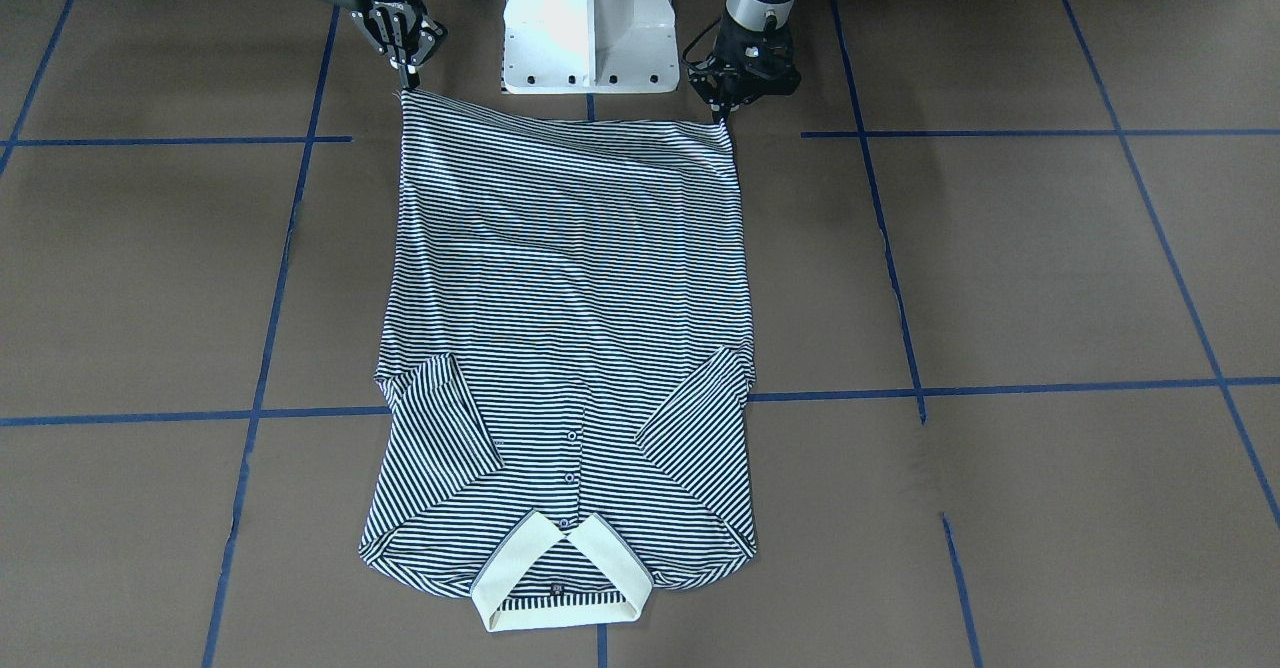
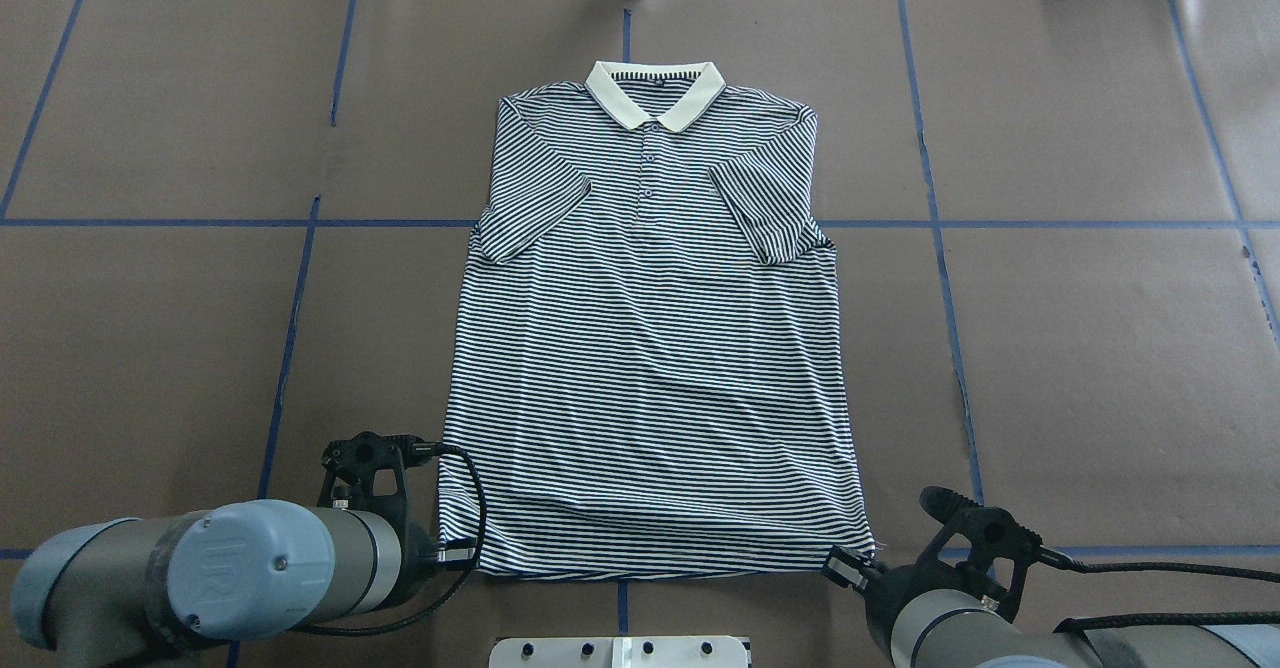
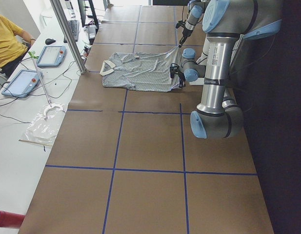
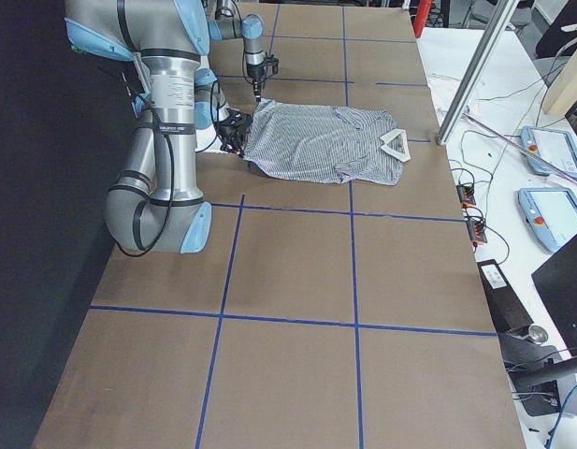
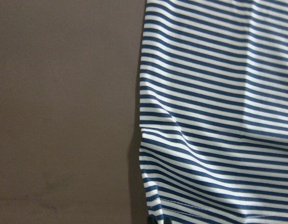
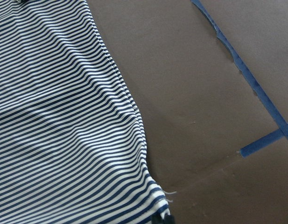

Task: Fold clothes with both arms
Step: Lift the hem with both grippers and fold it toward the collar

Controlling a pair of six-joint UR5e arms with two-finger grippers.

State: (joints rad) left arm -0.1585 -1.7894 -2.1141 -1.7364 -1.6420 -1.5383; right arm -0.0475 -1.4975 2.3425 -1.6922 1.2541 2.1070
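Evidently the bottom-to-collar fold is just starting: the sleeves (image 1: 440,418) already lie folded in over the chest, and both hem corners nearest the pedestal (image 1: 588,28) are pinched. The shirt (image 1: 570,278) lies face up on the table (image 1: 1050,278), its hem just in front of the pedestal and its collar (image 1: 560,573) at the end farthest from it. The left gripper (image 1: 722,113) is clenched on the hem corner to the robot's left of the pedestal. The right gripper (image 1: 408,78) grips the other corner, which is drawn up into a small peak.

Next, I judge, both arms must lift together and carry the hem away from the pedestal toward the collar, keeping it taut and level.

The knit looks thin and limp, finely striped navy and white, gently rippled. The cream collar seems stiffer. The table cover is matte brown, crossed by blue tape lines (image 1: 1000,388).
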